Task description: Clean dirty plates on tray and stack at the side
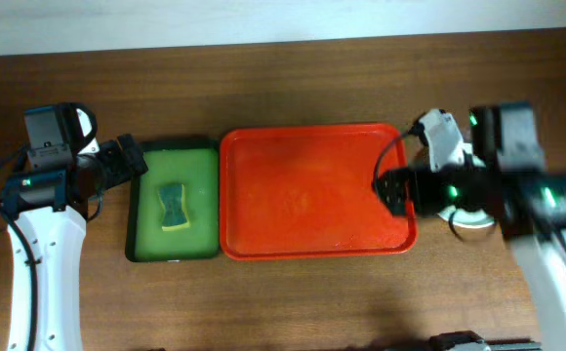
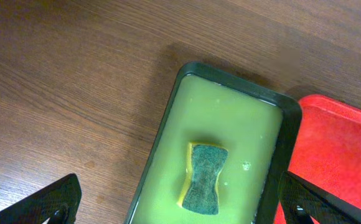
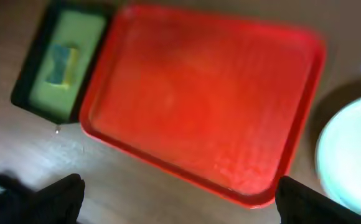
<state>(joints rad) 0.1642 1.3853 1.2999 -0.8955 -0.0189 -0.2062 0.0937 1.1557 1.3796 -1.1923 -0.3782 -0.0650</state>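
Observation:
The red tray (image 1: 312, 190) lies in the middle of the table with nothing on it; the right wrist view shows it (image 3: 199, 93) bare as well. Right of it, a pale plate (image 3: 351, 155) rests on the wood. From overhead only a sliver of the plates (image 1: 471, 225) shows under my right arm, so I cannot tell how many there are. My right gripper (image 1: 392, 187) (image 3: 180, 186) hangs open and holds nothing over the tray's right rim. My left gripper (image 1: 133, 164) (image 2: 179, 190) is open and holds nothing above the left side of the green tray.
A dark green tray (image 1: 139, 200) with a greenish floor touches the red tray's left side, with a yellow-green sponge (image 1: 173, 206) (image 2: 205, 179) lying in it. Bare wood surrounds both trays. A pale wall edge runs along the back.

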